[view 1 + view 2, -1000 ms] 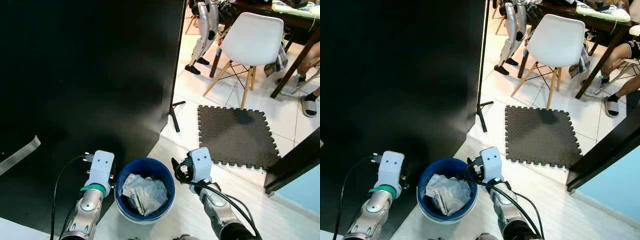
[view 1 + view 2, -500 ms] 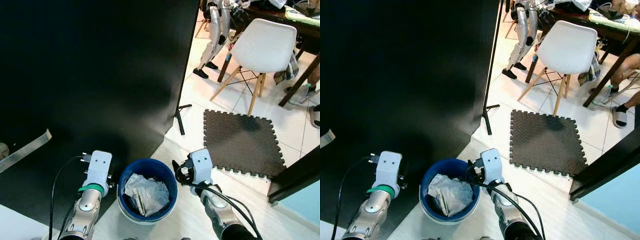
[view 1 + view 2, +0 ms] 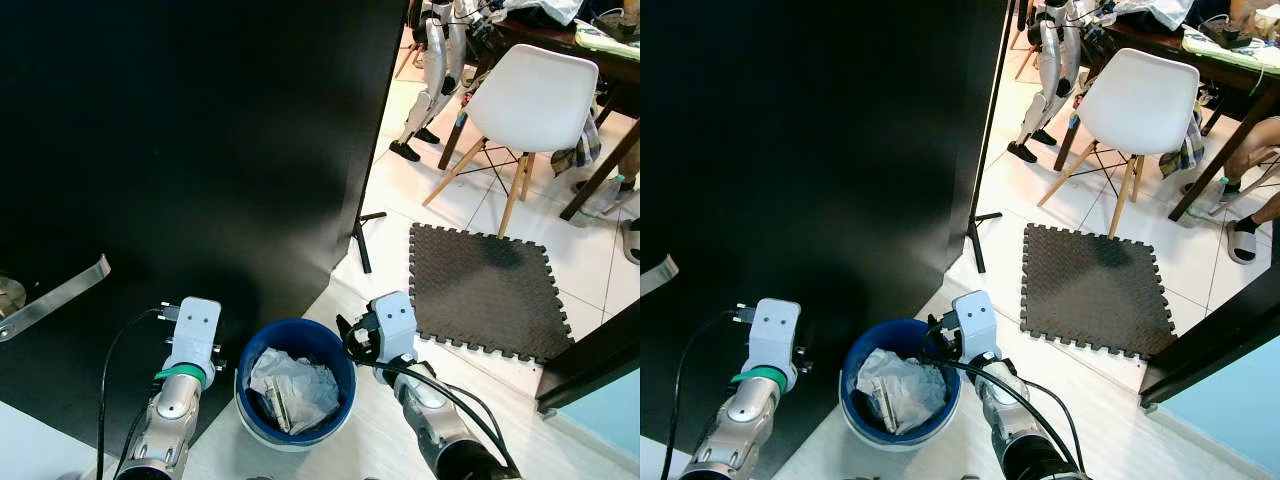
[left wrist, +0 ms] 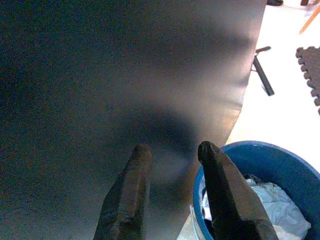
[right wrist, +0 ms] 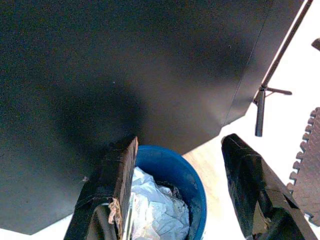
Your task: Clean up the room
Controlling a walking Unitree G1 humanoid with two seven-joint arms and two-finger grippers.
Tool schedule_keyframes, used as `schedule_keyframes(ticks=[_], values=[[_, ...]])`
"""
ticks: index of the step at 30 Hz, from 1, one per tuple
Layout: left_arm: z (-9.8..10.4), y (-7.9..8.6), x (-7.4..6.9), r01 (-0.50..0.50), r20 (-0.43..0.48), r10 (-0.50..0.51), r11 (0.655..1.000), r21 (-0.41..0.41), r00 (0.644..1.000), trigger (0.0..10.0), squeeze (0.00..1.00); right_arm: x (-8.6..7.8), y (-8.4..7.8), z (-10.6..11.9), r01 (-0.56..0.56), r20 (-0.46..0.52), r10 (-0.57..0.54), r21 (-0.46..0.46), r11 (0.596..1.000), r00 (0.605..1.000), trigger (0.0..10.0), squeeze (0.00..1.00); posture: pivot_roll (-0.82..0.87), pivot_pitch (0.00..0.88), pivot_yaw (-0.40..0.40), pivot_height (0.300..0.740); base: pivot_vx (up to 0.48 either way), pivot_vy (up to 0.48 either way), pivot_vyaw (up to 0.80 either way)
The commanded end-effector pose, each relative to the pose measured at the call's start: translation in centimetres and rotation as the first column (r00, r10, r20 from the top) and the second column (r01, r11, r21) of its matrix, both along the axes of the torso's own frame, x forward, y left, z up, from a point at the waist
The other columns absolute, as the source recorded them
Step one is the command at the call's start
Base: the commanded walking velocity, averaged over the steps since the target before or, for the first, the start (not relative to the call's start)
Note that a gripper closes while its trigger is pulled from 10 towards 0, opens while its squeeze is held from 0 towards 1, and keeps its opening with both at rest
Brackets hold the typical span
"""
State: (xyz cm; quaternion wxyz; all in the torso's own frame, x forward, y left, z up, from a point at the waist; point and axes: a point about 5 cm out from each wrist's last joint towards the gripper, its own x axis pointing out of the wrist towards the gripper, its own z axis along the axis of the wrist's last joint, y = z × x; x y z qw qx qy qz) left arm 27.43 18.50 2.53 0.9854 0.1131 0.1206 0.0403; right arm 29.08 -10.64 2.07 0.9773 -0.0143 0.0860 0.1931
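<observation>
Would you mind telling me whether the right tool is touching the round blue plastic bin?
Cannot tell. In the right wrist view, one black finger of the open right tool overlaps the rim of the round blue plastic bin, but neither contact nor a gap shows plainly.

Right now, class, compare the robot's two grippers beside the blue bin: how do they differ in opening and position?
The right gripper has its fingers spread wide, while the left gripper holds its fingers closer together, with a narrow gap. The right gripper sits at the right side of the blue bin; the left gripper sits at its left side, before the black backdrop. Both are empty and have black fingers.
</observation>
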Motion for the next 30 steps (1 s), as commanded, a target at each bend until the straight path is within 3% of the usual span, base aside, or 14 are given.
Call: schedule_keyframes(ticks=[1,30], values=[[-0.58,-0.14,-0.47,-0.01,-0.017,0.01,1.0,-0.013,1.0,10.0,0.0,-0.21,-0.26,-0.36,0.001,-0.02,-0.001,-0.012,1.0,1.0,10.0,0.0,0.05,0.0,0.0,0.72,0.0,0.0,0.0],[-0.81,-0.33,-0.73,-0.006,-0.028,0.005,1.0,-0.018,1.0,10.0,0.0,-0.76,-0.41,-0.9,0.013,-0.036,-0.014,-0.02,1.0,0.999,10.0,0.0,0.04,0.013,0.01,0.72,-0.281,0.0,0.0]])
